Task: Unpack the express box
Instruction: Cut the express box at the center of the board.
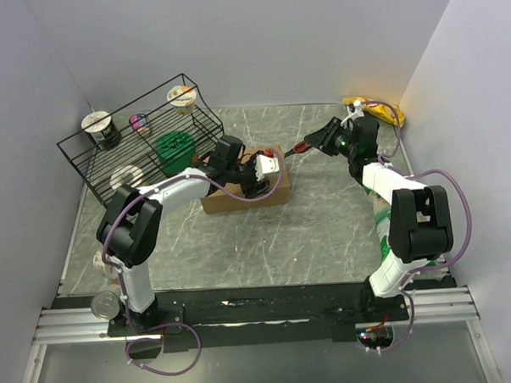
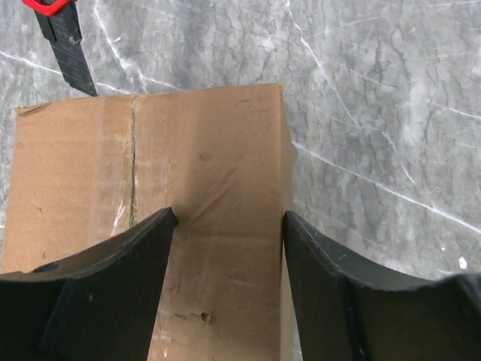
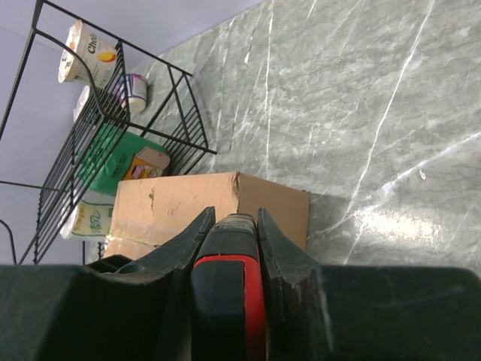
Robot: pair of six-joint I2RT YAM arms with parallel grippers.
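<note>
The express box [image 1: 232, 201], a plain brown carton with its taped centre seam still closed, lies mid-table beside the rack. My left gripper [image 1: 267, 167] hovers low over its right end, open. In the left wrist view the box [image 2: 218, 143] fills the left and lower middle of the frame under the left gripper [image 2: 229, 218]; one finger [image 2: 128, 271] is over the lid and the other [image 2: 331, 286] runs along the box's side edge. My right gripper [image 1: 323, 140] is shut on a red and black utility knife [image 1: 300, 147], just right of the box. The right gripper [image 3: 233, 214] clamps the knife [image 3: 225, 301], which points at the box [image 3: 180, 199].
A black wire rack [image 1: 143, 137] stands at the back left with cups [image 1: 182, 96] and a green packet [image 1: 174, 148] in it. A yellow packet [image 1: 372, 110] lies at the back right corner. A tin [image 1: 104, 306] sits by the left arm's base.
</note>
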